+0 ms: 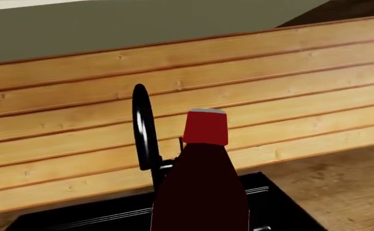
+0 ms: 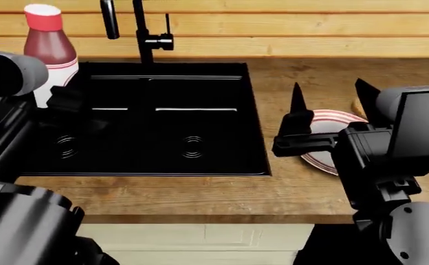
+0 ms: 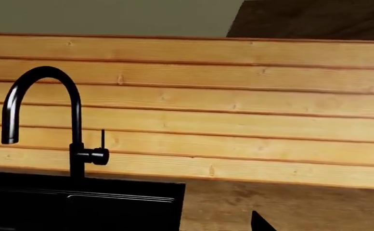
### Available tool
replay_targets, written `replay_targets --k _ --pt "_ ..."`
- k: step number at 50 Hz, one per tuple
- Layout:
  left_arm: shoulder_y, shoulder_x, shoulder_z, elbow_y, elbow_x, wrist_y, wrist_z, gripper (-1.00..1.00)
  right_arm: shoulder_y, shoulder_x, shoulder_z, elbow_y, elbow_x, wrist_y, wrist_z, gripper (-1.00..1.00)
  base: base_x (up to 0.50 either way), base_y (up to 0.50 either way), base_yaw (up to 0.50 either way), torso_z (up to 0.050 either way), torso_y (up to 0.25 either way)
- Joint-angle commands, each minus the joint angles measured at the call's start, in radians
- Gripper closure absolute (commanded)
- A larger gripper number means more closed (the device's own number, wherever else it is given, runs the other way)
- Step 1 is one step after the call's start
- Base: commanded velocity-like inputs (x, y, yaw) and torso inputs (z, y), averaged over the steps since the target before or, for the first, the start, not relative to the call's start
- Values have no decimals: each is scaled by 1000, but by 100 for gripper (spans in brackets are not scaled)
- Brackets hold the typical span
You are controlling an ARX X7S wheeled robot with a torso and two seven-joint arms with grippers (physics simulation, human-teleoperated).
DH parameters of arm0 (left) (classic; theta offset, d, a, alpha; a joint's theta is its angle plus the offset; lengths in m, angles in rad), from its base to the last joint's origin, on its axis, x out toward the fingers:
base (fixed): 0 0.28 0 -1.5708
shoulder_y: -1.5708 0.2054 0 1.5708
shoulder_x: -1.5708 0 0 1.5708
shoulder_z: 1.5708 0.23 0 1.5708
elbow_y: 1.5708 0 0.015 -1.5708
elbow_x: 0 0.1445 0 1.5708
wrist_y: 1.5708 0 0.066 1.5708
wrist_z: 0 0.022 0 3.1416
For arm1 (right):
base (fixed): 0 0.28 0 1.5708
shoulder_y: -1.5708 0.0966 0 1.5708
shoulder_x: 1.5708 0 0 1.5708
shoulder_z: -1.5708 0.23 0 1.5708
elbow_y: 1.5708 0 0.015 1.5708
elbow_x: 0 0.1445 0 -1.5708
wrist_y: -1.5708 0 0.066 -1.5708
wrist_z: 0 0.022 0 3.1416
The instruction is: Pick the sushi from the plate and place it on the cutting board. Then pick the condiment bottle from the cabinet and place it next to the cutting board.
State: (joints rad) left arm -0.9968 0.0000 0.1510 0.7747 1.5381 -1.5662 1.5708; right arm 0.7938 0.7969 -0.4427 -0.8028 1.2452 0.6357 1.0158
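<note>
The condiment bottle (image 2: 50,52), dark red-brown with a white label band and a red cap, stands upright in my left gripper (image 2: 56,99) above the sink's far left corner. It fills the lower middle of the left wrist view (image 1: 203,185), hiding the jaws there. My right gripper (image 2: 330,102) hovers open over the red-striped plate (image 2: 324,117), with one black fingertip (image 3: 261,222) showing in the right wrist view. A tan sliver of the cutting board (image 2: 357,108) peeks out behind that gripper. The sushi is hidden, and the cabinet front is partly in view below the counter.
A black double sink (image 2: 163,70) is set into the wooden counter (image 2: 288,187). A black arched faucet (image 2: 137,27) stands at its back, also in the wrist views (image 1: 143,127) (image 3: 74,110). A wood-plank wall (image 3: 238,96) runs behind.
</note>
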Motion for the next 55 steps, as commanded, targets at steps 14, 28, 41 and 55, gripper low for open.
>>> replay_targets --k 14,28,41,55 --pt "15 0 -21 21 -18 -5 0 100 -98 -39 -35 48 -176 -84 -114 -100 0 -500 0 0 0" --pt "19 0 -26 28 -23 -5 0 100 -81 -44 -40 44 -160 -68 -102 -100 0 -500 0 0 1" --pt "17 0 -30 29 -27 -5 0 100 -77 -44 -42 47 -159 -65 -101 -100 0 -500 0 0 0" --pt "16 0 -37 28 -37 -5 0 100 -81 -43 -41 47 -160 -70 -102 -100 0 -500 0 1 0"
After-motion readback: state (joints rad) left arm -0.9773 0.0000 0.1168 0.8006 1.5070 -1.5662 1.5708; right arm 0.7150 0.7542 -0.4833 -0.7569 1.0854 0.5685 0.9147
